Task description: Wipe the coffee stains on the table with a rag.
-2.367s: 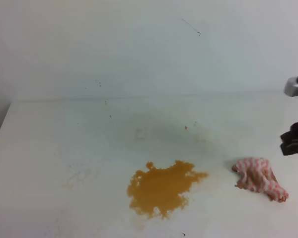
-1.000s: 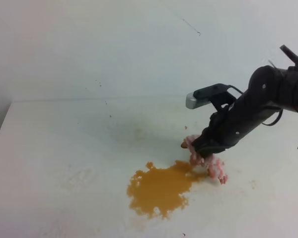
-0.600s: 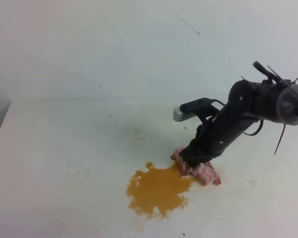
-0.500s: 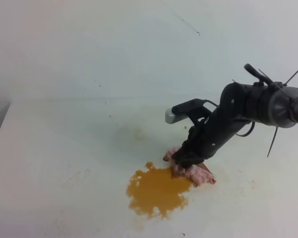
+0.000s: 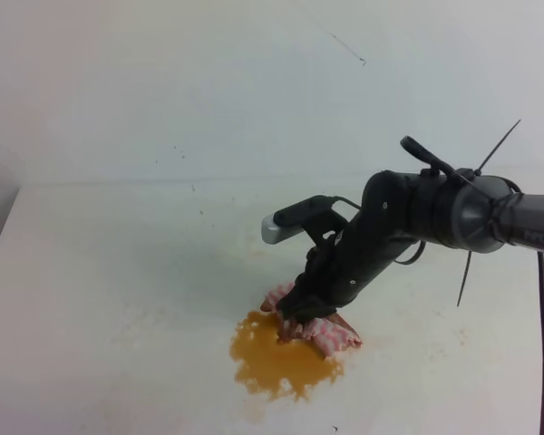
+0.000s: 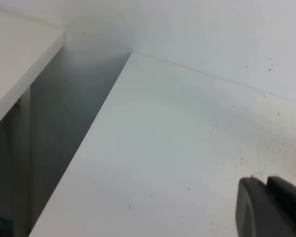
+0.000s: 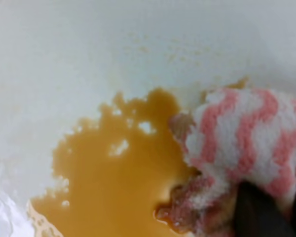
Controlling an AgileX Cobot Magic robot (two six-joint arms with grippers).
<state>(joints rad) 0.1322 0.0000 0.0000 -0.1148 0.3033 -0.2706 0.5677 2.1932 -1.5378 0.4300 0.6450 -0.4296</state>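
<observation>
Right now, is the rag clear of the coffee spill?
No. In the right wrist view the rag sits pressed against the right edge of the coffee stains, its lower fringe soaked brown.

White desk (image 5: 100,272), faint tan marks and small dark specks on its surface. Orange-brown coffee stains (image 5: 276,358) pooled front of centre, lobed edges. Bunched pink-and-white striped rag (image 5: 322,331) lies on the desk at the blotch's upper right edge, overlapping it; its underside is soaked brown in the right wrist view.
</observation>
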